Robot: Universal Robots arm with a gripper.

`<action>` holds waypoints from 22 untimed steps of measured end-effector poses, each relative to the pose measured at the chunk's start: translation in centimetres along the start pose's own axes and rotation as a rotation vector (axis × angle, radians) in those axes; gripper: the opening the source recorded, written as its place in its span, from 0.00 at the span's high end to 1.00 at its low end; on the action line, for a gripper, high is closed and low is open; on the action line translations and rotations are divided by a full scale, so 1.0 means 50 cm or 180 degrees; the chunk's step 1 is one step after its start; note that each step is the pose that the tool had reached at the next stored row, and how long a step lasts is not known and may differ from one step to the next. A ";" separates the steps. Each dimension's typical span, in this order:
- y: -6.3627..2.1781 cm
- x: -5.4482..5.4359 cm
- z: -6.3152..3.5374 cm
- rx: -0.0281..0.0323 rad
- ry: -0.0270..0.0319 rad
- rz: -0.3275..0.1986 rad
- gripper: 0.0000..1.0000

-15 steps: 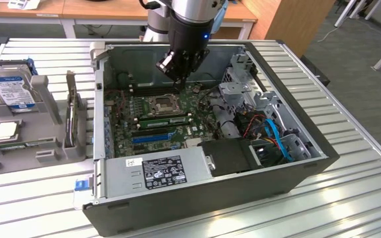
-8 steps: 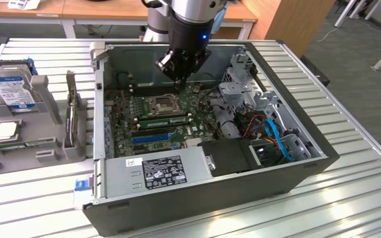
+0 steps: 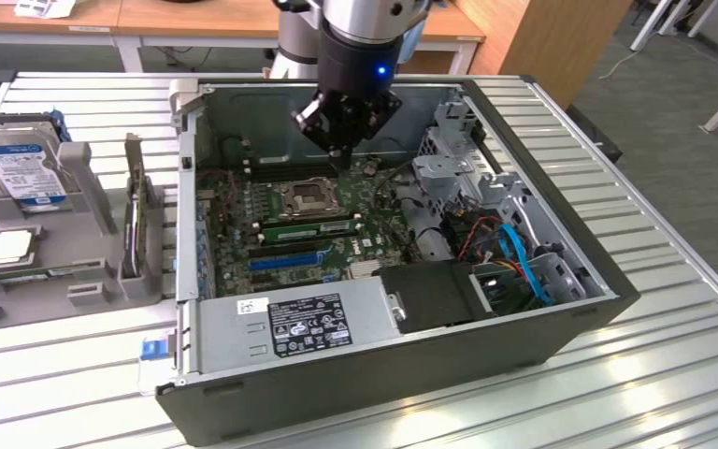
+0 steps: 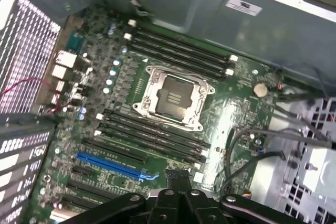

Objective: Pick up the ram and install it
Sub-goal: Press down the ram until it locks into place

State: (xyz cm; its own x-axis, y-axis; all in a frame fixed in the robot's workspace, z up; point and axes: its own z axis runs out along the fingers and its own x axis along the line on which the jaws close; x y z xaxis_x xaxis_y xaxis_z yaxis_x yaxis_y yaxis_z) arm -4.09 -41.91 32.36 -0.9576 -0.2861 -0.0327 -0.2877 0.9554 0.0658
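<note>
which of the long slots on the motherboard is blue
The blue expansion slot, on the side of the CPU socket toward the pincer, just past the black memory slots. Every other long slot on the board is black.

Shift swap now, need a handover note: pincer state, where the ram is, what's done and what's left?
Pincer: shut, nothing visibly held, hovering inside the open PC case above the memory slots behind the CPU socket.
Ram: a green stick lies along the slots on the near side of the socket, but I cannot tell whether it is the ram for this job or another one, nor whether it is fully seated.
Done: I cannot tell whether the ram has been installed yet.
Left: confirm where the ram is, then install it if that is still to do and confirm seating.
</note>
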 end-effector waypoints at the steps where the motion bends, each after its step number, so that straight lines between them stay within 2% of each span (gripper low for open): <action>1: 0.000 0.000 0.000 0.0001 -0.0003 0.0046 0.90; 13: 0.000 0.000 0.000 0.0010 -0.0041 0.0579 0.90; 22: 0.000 0.000 0.000 0.0008 -0.0069 0.0958 0.90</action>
State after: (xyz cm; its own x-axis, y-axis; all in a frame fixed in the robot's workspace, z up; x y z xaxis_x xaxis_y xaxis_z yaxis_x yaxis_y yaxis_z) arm -4.10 -41.91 32.34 -0.9994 0.0116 -0.0334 0.0091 0.9973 0.0732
